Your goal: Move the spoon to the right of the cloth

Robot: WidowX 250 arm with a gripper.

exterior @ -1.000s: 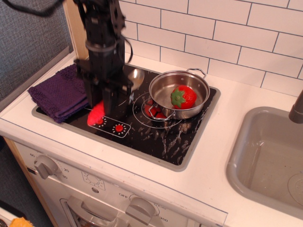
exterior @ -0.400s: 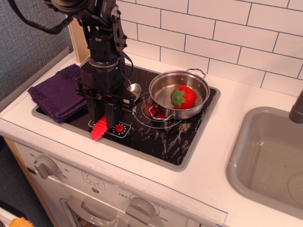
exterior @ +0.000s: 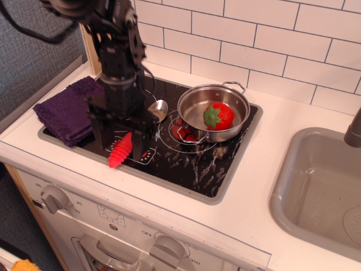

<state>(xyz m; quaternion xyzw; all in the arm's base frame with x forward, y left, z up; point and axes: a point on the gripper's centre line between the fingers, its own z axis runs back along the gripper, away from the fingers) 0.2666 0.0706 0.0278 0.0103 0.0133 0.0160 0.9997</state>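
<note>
The spoon (exterior: 120, 150) lies on the black cooktop, its ribbed red-pink handle pointing to the front left. Its silver bowl (exterior: 159, 108) points toward the pot. The dark purple cloth (exterior: 65, 110) lies at the cooktop's left end, just left of the spoon. My gripper (exterior: 119, 138) stands straight over the spoon's handle. It is open, with one finger on each side of the handle and not squeezing it. The arm hides the middle of the spoon.
A steel pot (exterior: 192, 125) with a red strawberry toy (exterior: 219, 116) in it stands on the right burner, close to the spoon's bowl. A grey sink (exterior: 304, 203) and dark faucet (exterior: 354, 131) are at the right. The tiled wall is behind; oven knobs (exterior: 53, 197) are below.
The gripper came down with the spoon, set it on the cooktop and opened its fingers. The handle's end now rests at the front, by the burner controls.
</note>
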